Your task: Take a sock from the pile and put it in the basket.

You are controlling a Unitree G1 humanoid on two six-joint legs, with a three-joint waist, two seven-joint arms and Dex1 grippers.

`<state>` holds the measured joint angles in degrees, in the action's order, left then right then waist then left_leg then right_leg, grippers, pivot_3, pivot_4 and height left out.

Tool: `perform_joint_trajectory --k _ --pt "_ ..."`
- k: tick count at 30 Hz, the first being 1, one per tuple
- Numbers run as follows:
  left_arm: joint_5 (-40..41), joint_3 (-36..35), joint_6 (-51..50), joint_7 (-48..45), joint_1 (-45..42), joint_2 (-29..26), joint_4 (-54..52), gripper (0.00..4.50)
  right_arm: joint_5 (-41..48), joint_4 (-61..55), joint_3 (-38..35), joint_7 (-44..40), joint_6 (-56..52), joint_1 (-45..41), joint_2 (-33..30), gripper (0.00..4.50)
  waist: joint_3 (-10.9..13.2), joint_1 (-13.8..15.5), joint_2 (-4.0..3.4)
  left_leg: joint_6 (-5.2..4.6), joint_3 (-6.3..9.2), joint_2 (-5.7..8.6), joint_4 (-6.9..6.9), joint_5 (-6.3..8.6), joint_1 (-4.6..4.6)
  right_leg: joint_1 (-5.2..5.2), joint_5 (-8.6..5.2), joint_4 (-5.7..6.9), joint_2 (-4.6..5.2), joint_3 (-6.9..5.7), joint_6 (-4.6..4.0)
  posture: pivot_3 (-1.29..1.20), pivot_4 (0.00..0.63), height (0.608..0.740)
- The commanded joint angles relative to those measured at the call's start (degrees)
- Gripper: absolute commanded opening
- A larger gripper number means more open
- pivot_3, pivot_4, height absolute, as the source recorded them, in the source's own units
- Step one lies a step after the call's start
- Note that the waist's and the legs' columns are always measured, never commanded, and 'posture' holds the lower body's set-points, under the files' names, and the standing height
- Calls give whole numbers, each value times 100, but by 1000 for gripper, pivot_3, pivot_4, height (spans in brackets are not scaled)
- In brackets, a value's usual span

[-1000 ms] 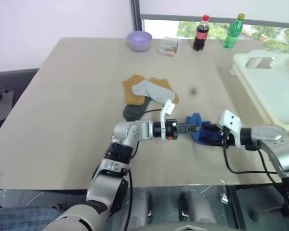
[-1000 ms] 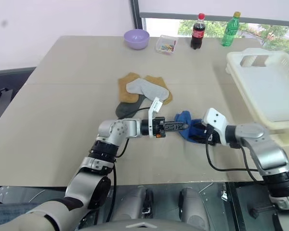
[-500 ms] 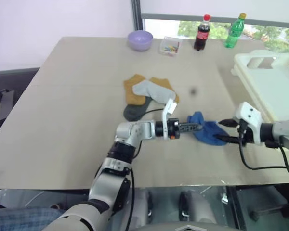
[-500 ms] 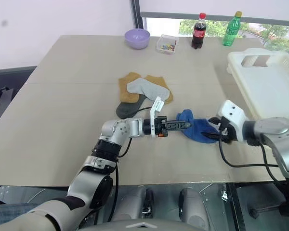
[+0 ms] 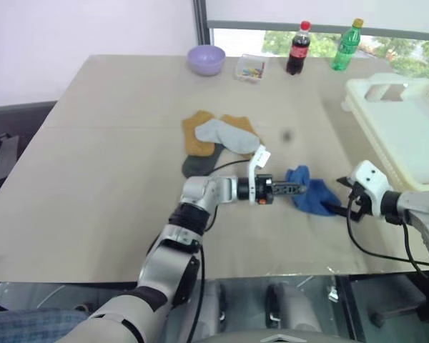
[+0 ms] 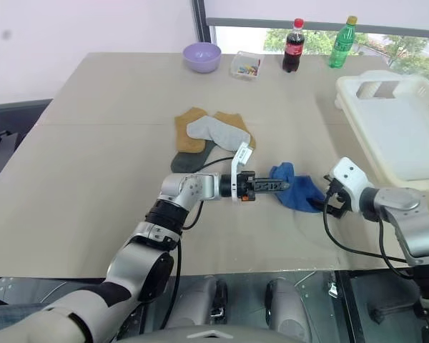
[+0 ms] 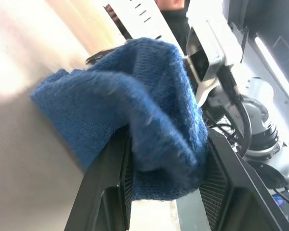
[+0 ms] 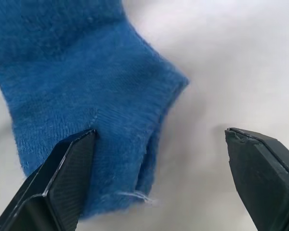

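So the left end effector (image 5: 294,189) is pinching a blue sock (image 5: 311,195) by one end, with its fingers (image 7: 111,192) closing on the fabric from both sides, and the sock is bunching up between them. The rest of the sock is lying on the desk (image 5: 100,164), trailing off toward 3 o'clock from the grip.

The right end effector (image 8: 159,183) is sitting just at the sock's other end with its fingers spread wide. One finger (image 8: 62,178) is right at the edge of the blue fabric, maybe touching it, while the other is well clear over bare desk, so it's not gripping anything.

The pile (image 5: 218,139) is sitting around 11 o'clock from the blue sock, near the middle of the desk: two mustard ones, a light grey one lying across them, and a dark one poking out underneath.

The basket (image 5: 407,121) is standing at the desk's 3 o'clock edge, and the part I can see inside is looking empty. Up along the 12 o'clock edge there's a lilac bowl (image 5: 206,60), contents not visible, a small clear box (image 5: 251,68) with little colourful bits in it, a cola bottle (image 5: 297,48) and a green bottle (image 5: 347,46).
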<state>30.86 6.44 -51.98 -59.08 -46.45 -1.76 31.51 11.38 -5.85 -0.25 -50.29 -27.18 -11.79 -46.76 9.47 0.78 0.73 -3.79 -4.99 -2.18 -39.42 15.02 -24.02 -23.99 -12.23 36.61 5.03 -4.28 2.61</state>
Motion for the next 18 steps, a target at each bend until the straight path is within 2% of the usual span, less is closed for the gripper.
perform_joint_trajectory --k 1,9,18 --pt "-35 41 98 -182 -106 20 1 1878 -213 38 204 27 137 42 16 4383 0 -7 0 -1 -1 0 0 1 4 3 0 0 0 0 0 0 150 733" --pt "-241 204 260 -266 -225 148 169 1878 -255 -34 246 4 165 64 78 4383 -1 -11 0 -1 1 -4 0 0 10 8 0 3 -2 0 0 0 150 733" --pt "-576 121 773 -148 -634 549 1115 1878 -137 -237 73 6 22 197 46 4383 -1 0 1 -2 1 -2 0 1 9 8 0 3 -2 0 -1 0 150 733"
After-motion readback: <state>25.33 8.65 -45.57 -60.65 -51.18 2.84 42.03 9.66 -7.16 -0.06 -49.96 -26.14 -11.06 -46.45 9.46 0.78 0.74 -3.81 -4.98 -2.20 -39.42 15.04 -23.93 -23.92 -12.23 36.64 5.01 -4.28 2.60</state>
